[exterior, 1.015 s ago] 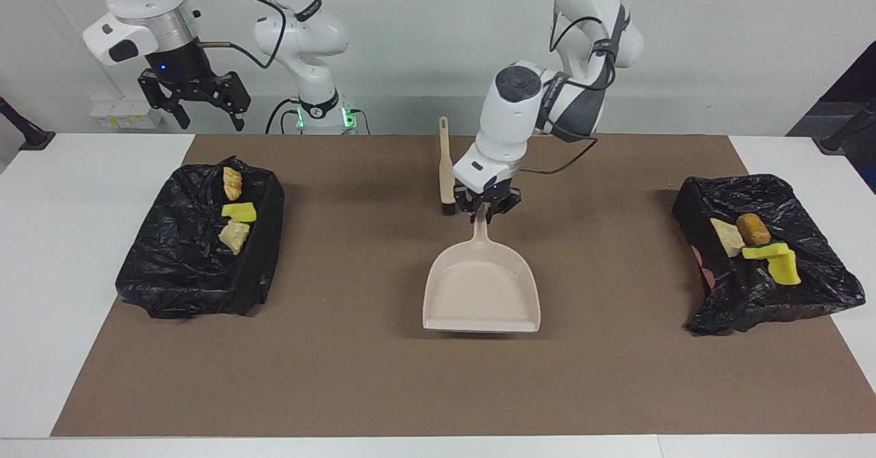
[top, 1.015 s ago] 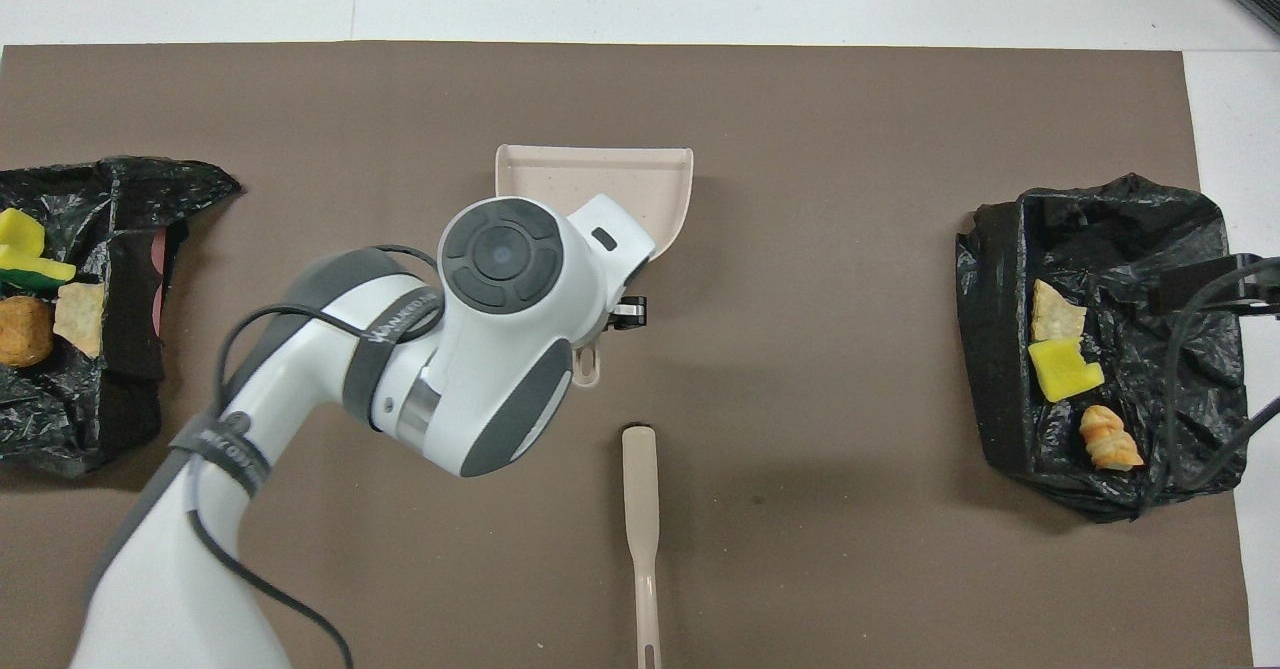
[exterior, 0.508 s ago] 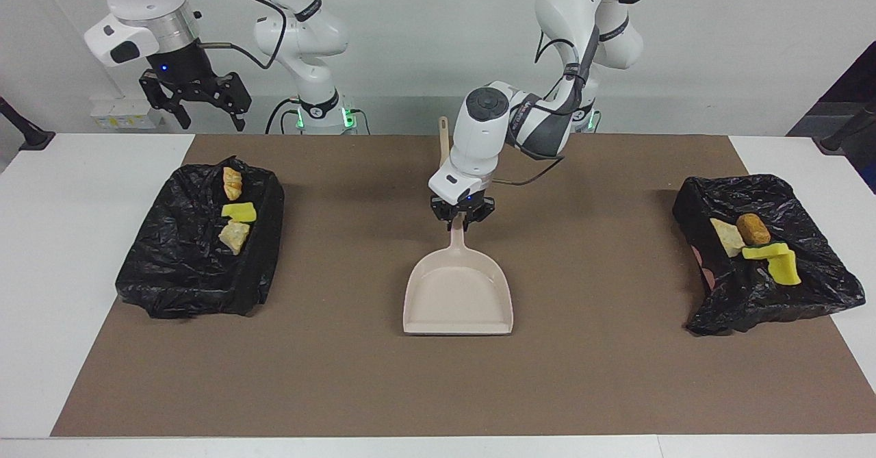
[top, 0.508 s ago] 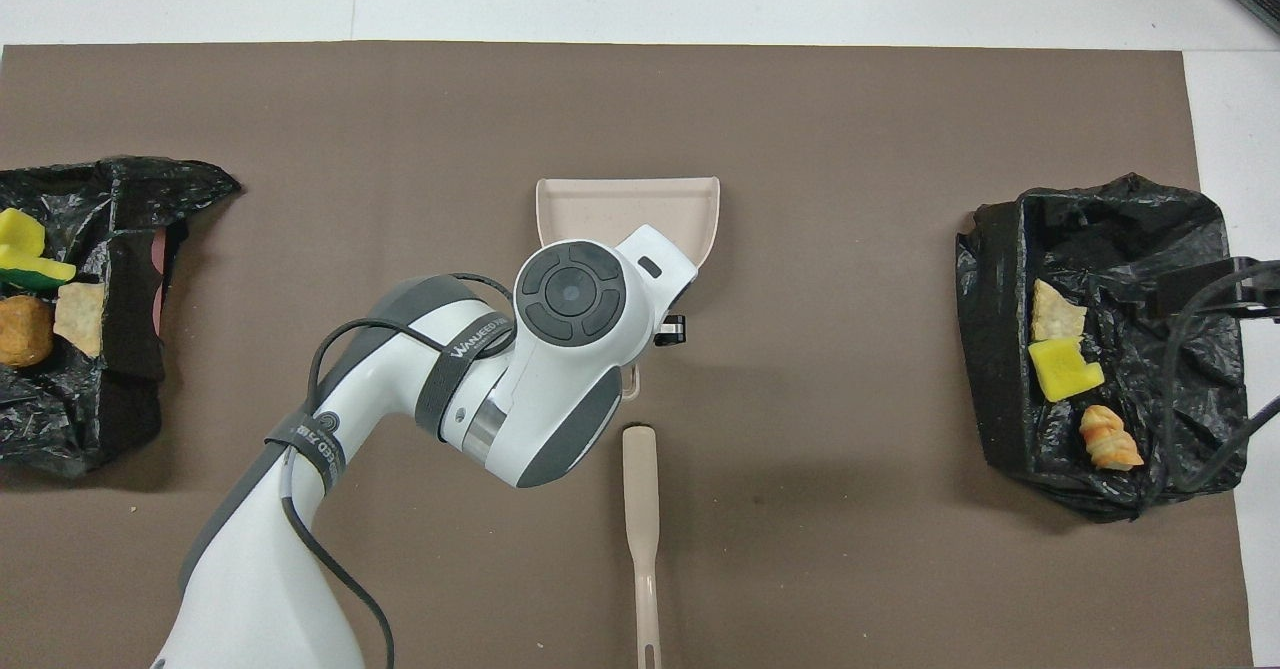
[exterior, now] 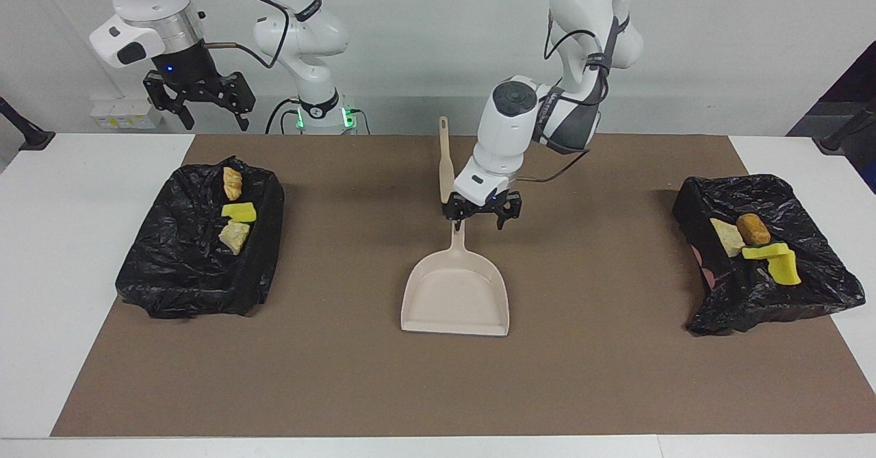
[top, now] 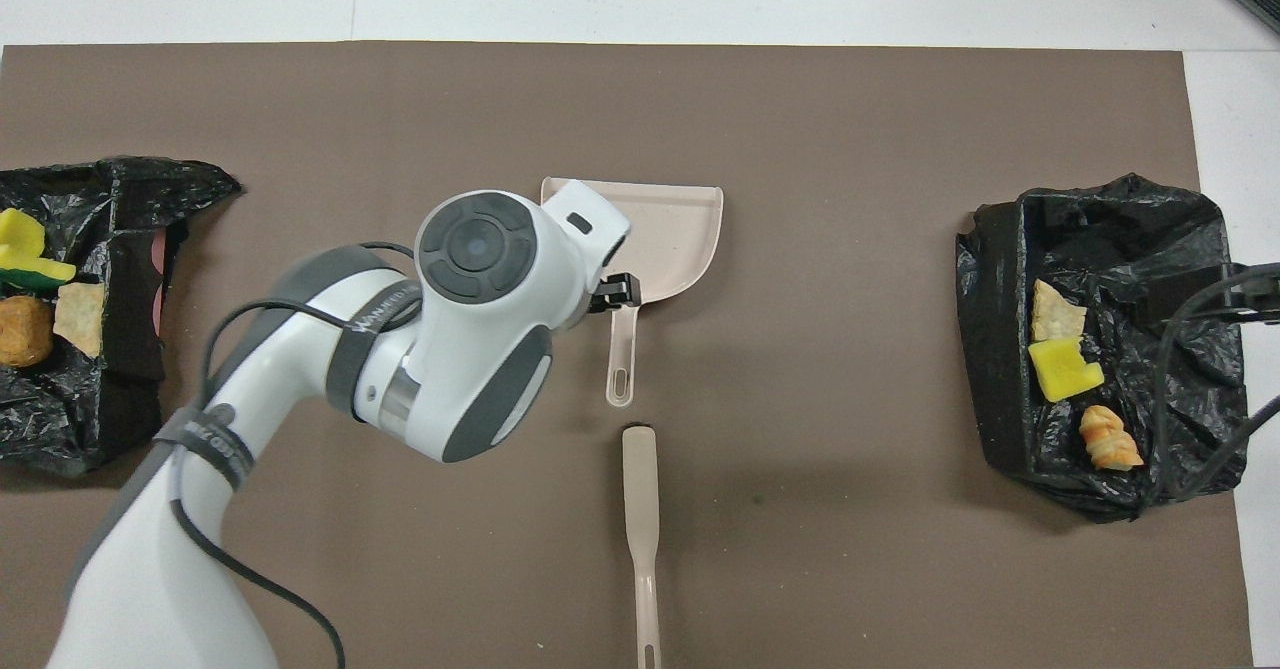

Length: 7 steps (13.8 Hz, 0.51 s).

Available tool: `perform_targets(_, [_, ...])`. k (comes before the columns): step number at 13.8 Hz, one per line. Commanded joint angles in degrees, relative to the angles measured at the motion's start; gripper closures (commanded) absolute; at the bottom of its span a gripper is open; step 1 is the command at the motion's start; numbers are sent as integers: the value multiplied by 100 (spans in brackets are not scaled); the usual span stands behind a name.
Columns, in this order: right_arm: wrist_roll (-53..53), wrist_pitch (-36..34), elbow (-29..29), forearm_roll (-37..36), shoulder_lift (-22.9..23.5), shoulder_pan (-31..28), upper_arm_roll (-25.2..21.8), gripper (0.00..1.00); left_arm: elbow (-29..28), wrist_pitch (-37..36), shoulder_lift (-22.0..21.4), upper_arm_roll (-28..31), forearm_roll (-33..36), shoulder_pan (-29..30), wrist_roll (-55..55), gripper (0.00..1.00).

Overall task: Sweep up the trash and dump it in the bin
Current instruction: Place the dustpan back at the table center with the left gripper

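Note:
The beige dustpan (exterior: 455, 295) (top: 672, 232) lies flat mid-mat, its handle (top: 621, 359) pointing toward the robots. My left gripper (exterior: 480, 220) hovers open well above the handle's pan end, one fingertip beside it, holding nothing; in the overhead view the wrist covers most of it. The beige brush (exterior: 445, 160) (top: 640, 519) lies nearer the robots than the dustpan. The trash sits in two black-bagged bins: three scraps (exterior: 236, 211) in the bin (exterior: 185, 266) at the right arm's end, several (exterior: 756, 242) in the bin (exterior: 766, 294) at the left arm's end. My right gripper (exterior: 202, 105) waits open, raised.
A brown mat (exterior: 616, 376) covers the middle of the white table (exterior: 61, 239). The bins (top: 1090, 249) (top: 90, 419) sit at the mat's two ends. A cable from the right arm hangs over the bin at its end in the overhead view.
The left gripper carried the dustpan toward the right arm's end, set it down, opened and let go of the handle, then drew slightly back. The right arm barely moved.

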Motion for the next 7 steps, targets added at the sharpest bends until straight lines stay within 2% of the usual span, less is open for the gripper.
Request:
perform_targets(1, [-195, -93, -139, -12, -142, -52, 31, 0, 30, -457, -435, -12, -7, 516, 783, 0])
perform_targets(7, [-204, -93, -209, -12, -186, -52, 22, 0, 567, -1389, -612, 5, -77, 1914, 2577, 0])
